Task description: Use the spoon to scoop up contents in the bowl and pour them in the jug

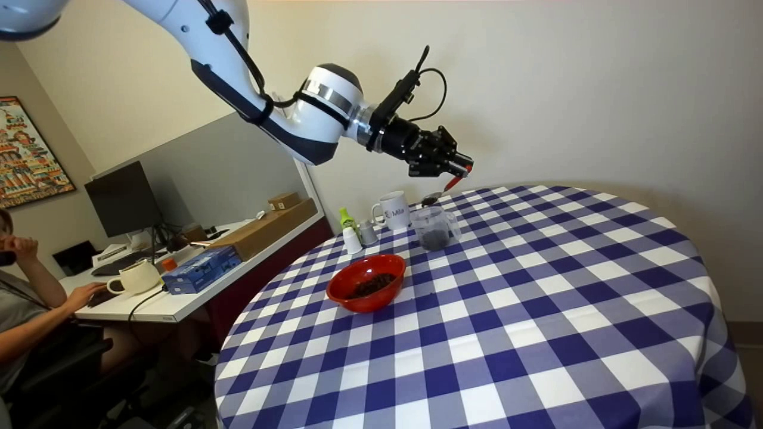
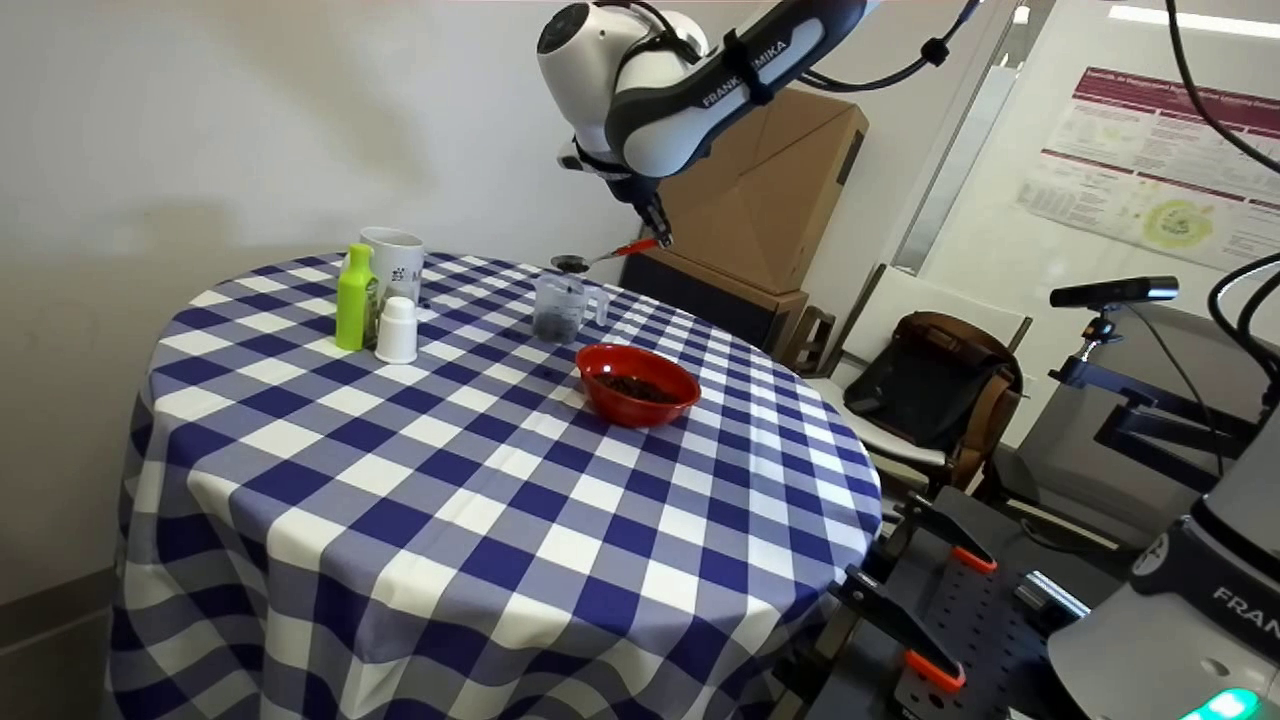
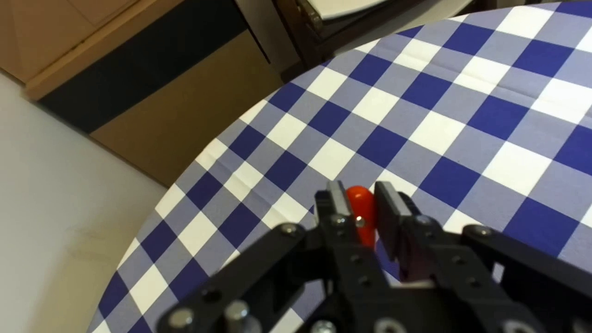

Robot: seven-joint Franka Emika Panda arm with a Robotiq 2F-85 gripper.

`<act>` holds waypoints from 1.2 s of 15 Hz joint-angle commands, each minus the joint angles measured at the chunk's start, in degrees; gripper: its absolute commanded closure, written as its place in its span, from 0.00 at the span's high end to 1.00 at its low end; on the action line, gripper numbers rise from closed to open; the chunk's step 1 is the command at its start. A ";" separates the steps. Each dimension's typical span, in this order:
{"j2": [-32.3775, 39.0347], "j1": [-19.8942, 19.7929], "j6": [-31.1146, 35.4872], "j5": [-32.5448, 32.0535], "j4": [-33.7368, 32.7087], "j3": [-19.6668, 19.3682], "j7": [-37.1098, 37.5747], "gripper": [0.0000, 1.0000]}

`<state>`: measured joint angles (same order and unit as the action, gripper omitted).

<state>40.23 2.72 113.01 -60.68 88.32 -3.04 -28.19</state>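
My gripper (image 3: 360, 193) is shut on the red handle of the spoon (image 1: 455, 180), which shows between the two pads in the wrist view. In both exterior views the spoon slants down from the fingers, its metal head above the mouth of the clear jug (image 2: 556, 318). That head looks dark; whether it carries anything I cannot tell. Dark contents lie in the lower part of the jug (image 1: 434, 238). Nearer the table's middle stands the red bowl (image 2: 625, 408), with dark brown pieces at its bottom. In the wrist view the jug and bowl are out of sight.
Beside the jug stands a white mug (image 1: 394, 210). A green bottle (image 2: 354, 300), a white shaker (image 2: 397, 332) and a grey shaker (image 1: 368, 233) are grouped close to it. A wall rises behind the round table (image 1: 536, 357); cardboard boxes (image 2: 750, 200) stand beyond its edge.
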 commanded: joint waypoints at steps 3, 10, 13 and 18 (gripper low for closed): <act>-7.48 0.37 3.79 -11.42 12.67 -0.19 13.34 0.05; -10.25 0.66 3.15 -21.52 18.19 0.97 29.38 0.05; -11.31 0.84 2.47 -25.46 19.86 1.64 34.65 0.05; -15.94 -3.64 8.79 -13.92 24.70 5.33 31.88 0.05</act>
<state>29.38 2.19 117.32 -80.74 107.98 0.24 5.44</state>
